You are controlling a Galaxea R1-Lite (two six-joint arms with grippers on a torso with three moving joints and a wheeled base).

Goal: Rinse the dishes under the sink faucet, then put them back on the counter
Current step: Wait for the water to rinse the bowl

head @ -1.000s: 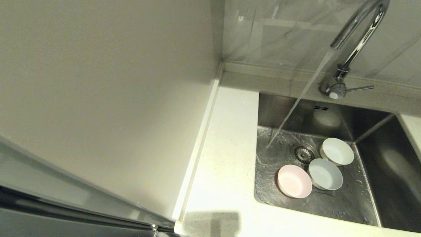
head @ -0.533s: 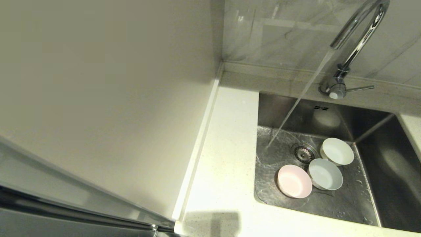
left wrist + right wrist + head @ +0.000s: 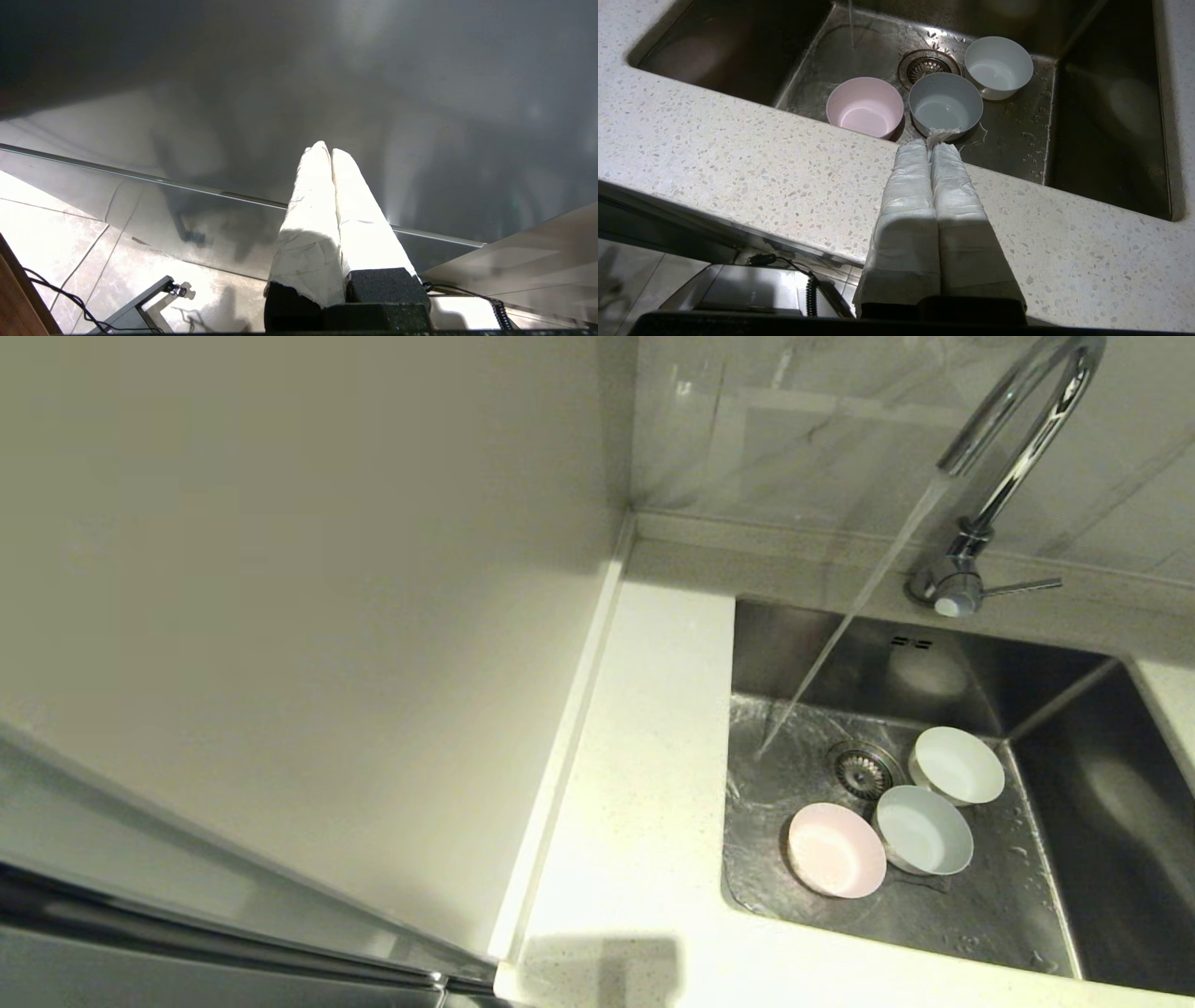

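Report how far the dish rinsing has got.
Done: the faucet is running and all three dishes, pink, blue-grey and white, sit in the sink. The stream lands beside the drain, hitting none of them. In hand: nothing; the right gripper is shut and empty above the counter edge, the left gripper shut, parked away. Left: rinsing and returning every dish.

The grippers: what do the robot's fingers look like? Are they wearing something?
Each gripper, left and right, has two long, tapering fingers wrapped in crinkly white covering, like bandages. A loose scrap sticks out at the right one's tips. The fingers grow from black blocks; the left gripper's look rough and foamy.
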